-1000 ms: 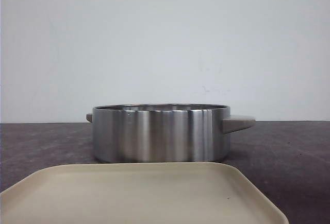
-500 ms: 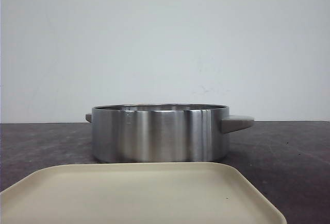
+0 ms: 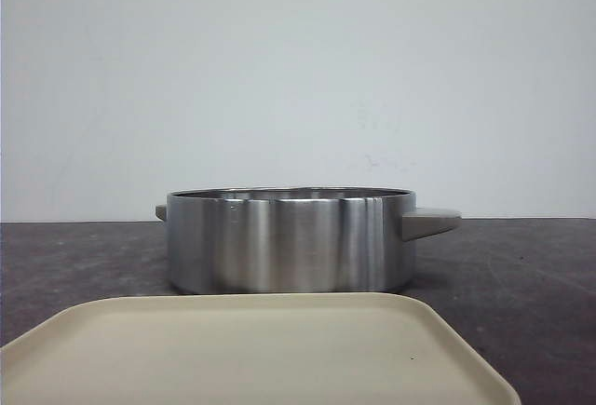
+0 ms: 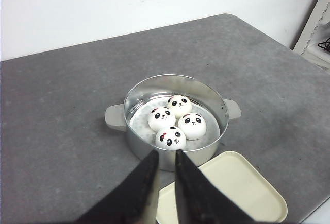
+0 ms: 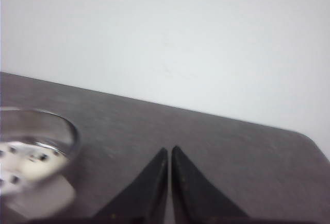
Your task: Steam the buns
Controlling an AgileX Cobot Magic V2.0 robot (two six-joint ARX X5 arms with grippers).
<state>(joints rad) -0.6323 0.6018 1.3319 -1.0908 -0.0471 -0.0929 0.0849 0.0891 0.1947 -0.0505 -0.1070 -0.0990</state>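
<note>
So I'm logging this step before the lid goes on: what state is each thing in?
Round stainless steel steamer pot: uncovered, upright.
Four white panda-faced buns: inside the pot, clustered together.
Cream rectangular tray: bare.
Left tool: nearly shut, holding nothing.
Right tool: shut, holding nothing.

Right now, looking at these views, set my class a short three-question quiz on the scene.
1. How many buns sit in the pot?
2. True or false: the tray holds a bun.
3. The left gripper is: A) gripping a bun, B) nearly shut and holding nothing, C) inside the pot.

Key: 1. Four. 2. False; nothing lies on it. 3. B; the right gripper is shut too.
</note>
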